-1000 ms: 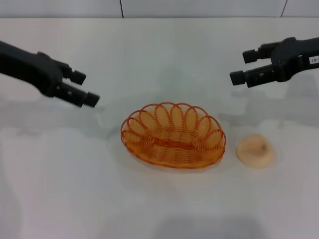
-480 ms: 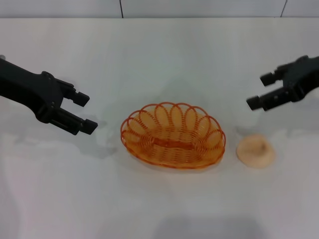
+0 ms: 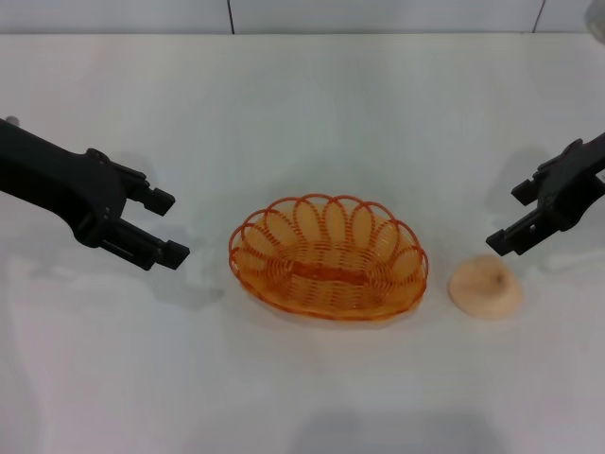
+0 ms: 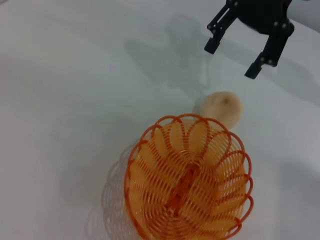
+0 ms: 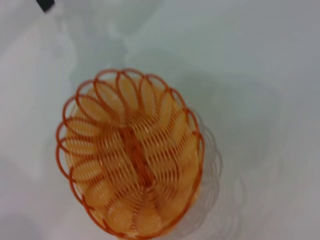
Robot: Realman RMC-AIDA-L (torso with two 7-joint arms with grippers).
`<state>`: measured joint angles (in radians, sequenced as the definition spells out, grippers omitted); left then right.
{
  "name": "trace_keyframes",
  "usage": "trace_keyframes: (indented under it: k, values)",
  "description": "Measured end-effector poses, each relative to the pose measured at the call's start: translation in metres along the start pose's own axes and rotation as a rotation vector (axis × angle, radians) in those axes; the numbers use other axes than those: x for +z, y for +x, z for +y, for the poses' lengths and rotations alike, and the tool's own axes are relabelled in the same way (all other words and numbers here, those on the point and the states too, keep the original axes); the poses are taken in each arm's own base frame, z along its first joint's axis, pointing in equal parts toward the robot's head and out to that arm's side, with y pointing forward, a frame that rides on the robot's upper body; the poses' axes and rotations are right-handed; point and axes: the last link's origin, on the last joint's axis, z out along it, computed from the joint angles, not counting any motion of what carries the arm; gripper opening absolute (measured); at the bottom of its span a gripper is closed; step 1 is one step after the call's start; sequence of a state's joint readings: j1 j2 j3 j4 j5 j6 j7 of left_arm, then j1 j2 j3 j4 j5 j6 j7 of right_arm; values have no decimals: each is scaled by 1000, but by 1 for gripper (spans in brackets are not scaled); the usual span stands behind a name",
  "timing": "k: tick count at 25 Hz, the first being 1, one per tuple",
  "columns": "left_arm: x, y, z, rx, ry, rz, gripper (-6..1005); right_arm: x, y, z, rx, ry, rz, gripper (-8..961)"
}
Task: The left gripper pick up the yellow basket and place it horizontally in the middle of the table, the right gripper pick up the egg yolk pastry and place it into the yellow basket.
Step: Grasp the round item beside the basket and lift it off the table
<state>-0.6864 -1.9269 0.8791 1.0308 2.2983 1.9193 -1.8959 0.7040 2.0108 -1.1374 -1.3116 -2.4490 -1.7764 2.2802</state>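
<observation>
Yellow basket (image 3: 328, 257) on white table (image 3: 302, 104) | left gripper (image 3: 166, 226) fingers spread | right gripper (image 3: 509, 216) fingers spread

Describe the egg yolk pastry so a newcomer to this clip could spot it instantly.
Find the yellow basket in the middle of the white table. Just off its end on the robot's right lies the egg yolk pastry, below the open right gripper. It is the only small, solid, pale tan dome.

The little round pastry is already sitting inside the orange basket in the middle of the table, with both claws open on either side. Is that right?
Not quite. The egg yolk pastry is not inside; it sits on the table just beside the yellow basket, which is empty, as the head view shows. The rest holds: the basket is mid-table, and the left gripper and right gripper are open on either side.
</observation>
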Motion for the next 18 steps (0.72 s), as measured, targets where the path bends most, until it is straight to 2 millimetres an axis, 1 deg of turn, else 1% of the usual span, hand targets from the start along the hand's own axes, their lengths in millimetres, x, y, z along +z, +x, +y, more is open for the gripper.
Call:
trace_keyframes:
  k: [5,10,16,18]
  values:
    - [2,-1,0,-4,0,4,862,9,0,-1,2,10,28,854]
    - [2,-5,0,-14,1,6,862,17,5,-1,23,-5,44,854]
    - [2,-5,0,-16,1,10,862,27,6,1,20,-17,57,741]
    - [2,-6,1,-17,1,12,862,33,7,0,21,-17,65,742]
